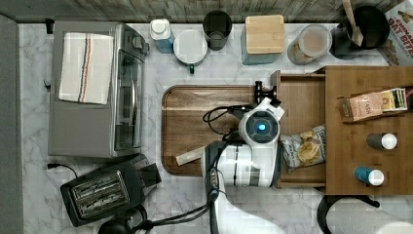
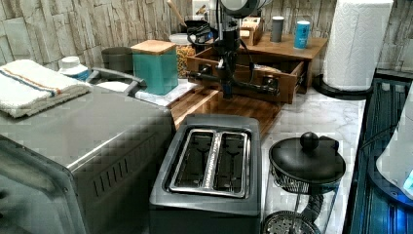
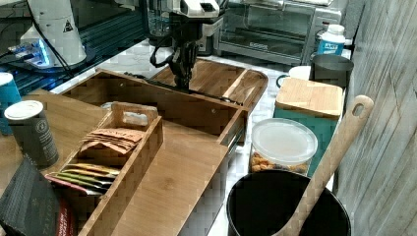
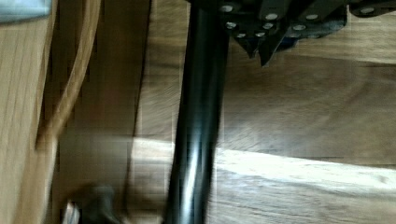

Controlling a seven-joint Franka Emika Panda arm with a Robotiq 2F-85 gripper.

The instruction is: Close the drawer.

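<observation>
Top view shows the drawer (image 1: 302, 97) pulled well out of its cabinet (image 1: 370, 126) at the worktop's right side, chip bag (image 1: 304, 146) inside, gripper (image 3: 184, 73) at the black bar handle (image 4: 196, 130), finger state unclear; closing remains undone.

Arm (image 1: 243, 163) extended, wrist vertical, tool (image 2: 227, 87) pointing straight down.

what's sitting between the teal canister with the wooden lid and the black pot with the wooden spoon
In the top view, a clear lidded container of snacks stands between the teal canister and the black pot.
</observation>
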